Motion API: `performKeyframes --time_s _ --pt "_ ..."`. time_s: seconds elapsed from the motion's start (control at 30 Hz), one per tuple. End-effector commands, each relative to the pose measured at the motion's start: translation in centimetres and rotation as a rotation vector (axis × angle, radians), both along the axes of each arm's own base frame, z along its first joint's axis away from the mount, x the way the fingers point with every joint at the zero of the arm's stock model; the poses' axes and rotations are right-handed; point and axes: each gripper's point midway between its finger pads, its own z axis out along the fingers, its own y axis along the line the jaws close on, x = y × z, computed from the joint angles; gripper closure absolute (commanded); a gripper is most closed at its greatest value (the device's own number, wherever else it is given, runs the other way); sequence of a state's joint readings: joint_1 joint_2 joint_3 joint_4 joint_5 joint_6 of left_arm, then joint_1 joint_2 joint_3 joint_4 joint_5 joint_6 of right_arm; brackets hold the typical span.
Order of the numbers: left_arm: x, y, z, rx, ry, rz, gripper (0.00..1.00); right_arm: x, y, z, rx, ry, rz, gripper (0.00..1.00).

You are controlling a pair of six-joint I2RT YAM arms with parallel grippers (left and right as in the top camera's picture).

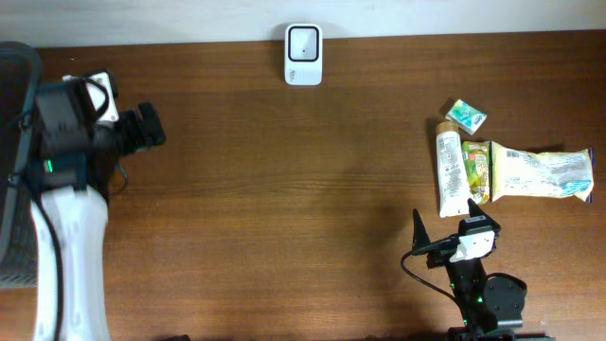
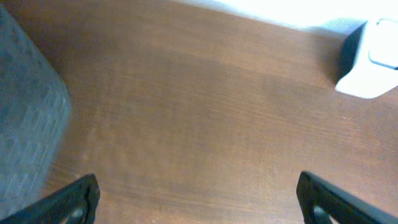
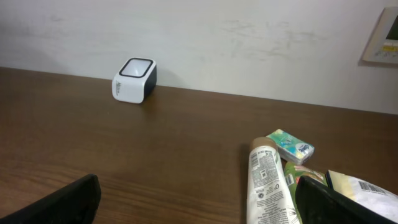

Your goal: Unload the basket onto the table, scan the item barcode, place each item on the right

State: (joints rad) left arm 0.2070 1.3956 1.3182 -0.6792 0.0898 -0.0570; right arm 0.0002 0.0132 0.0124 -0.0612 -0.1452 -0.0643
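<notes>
— How does the right gripper (image 1: 447,227) stand?
— Fingers spread wide, nothing between them. The tube (image 1: 452,175) lies just ahead of it, untouched, with a bag (image 1: 540,173) alongside and a small green packet (image 1: 466,116) past its far end.
— And the scanner (image 1: 304,54)?
— At the table's (image 1: 284,189) far edge, well apart from the items.
— The left gripper (image 1: 147,128)?
— Spread too, empty, over bare wood on the left side.

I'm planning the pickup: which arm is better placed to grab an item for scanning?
Right. The right gripper, open, sits just short of the tube and bag. The left gripper, also open, is far across the table near the basket.
</notes>
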Motion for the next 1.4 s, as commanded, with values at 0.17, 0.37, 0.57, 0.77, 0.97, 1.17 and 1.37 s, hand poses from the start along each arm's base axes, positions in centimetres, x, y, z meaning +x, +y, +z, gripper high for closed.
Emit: performKeyframes --time_s 0.17,0.37,0.57,0.77,0.97,1.17,1.37 --pt "-8.4 -4.8 -4.4 0.135 -0.297 -0.239 0.01 0.0 -0.1 -0.2 -0.006 0.000 -0.003 0.01" --pt "-12.6 -7.5 -8.0 0.245 -0.542 -0.320 0.01 0.0 -0.1 -0.2 -0.006 0.000 -0.003 0.01" --pt "-13.9 -7.3 -9.1 0.366 -0.615 -0.310 0.01 0.0 -0.1 -0.2 -0.006 0.000 -0.003 0.01" --pt "-14.6 -6.7 -8.8 0.396 -0.655 -0.267 0.01 0.0 -0.1 -0.2 -0.006 0.000 -0.003 0.01" --pt "-15.0 -6.5 -8.7 0.401 -0.662 -0.256 0.01 0.0 -0.1 -0.2 -0.006 0.000 -0.003 0.01" --pt "-15.0 -6.5 -8.8 0.400 -0.660 -0.256 0.01 0.0 -0.1 -0.2 -0.006 0.000 -0.003 0.01" --pt "-15.0 -6.5 -8.8 0.400 -0.660 -0.257 0.01 0.0 -0.1 -0.2 -0.006 0.000 -0.003 0.01"
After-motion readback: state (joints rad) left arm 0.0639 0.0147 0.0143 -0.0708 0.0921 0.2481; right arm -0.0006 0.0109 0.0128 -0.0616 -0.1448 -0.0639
